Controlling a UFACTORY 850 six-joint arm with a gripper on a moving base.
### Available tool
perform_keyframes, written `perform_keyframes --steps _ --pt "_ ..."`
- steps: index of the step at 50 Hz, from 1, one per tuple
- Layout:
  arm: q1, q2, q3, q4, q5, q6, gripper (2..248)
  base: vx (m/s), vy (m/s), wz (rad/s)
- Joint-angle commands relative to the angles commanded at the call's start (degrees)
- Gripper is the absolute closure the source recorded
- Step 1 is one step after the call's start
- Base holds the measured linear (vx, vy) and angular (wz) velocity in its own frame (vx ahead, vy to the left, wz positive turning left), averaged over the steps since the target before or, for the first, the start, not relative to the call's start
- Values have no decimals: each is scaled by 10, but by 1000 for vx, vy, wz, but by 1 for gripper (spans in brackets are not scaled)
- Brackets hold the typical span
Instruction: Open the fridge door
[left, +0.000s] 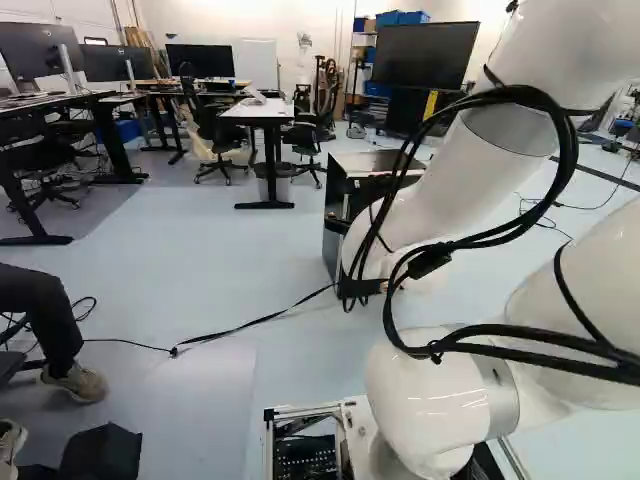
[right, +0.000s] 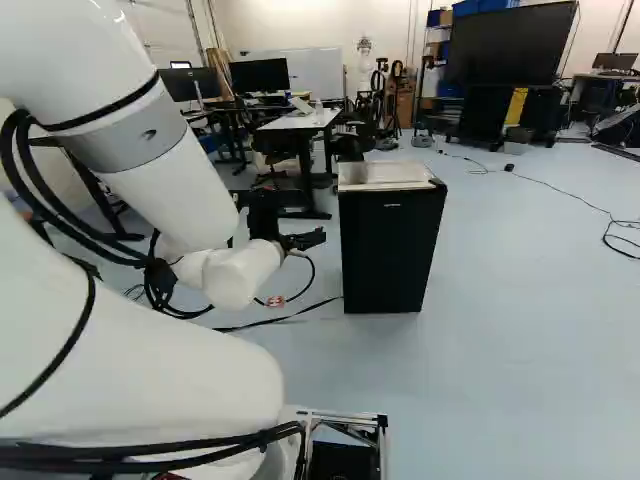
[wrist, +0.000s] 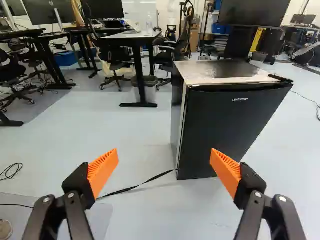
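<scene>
A small black fridge (right: 390, 250) with a pale, worn top stands on the floor beyond my arm; its front door (wrist: 227, 130) looks closed against the body. On the door's upper edge, a small black hinge cover (wrist: 281, 78) shows at one corner. My gripper (right: 306, 240) appears beside the fridge in the right base view. In the wrist view the gripper (wrist: 165, 165) is open, orange pads wide apart, nothing between them; the fridge stands ahead, offset toward one finger, not touching it. The left base view shows the fridge (left: 338, 215) partly hidden behind the arm.
A black strap (wrist: 135, 188) runs over the floor to the fridge's base. Behind stand a desk (wrist: 134, 37), office chairs and a large screen (right: 510, 45). A seated person's leg and shoe (left: 75, 382) are at the left of the left base view.
</scene>
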Motion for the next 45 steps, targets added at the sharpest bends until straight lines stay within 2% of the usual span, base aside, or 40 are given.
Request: perform_keyframes --steps 45 --pt "0 0 0 0 0 0 3 53 1 -5"
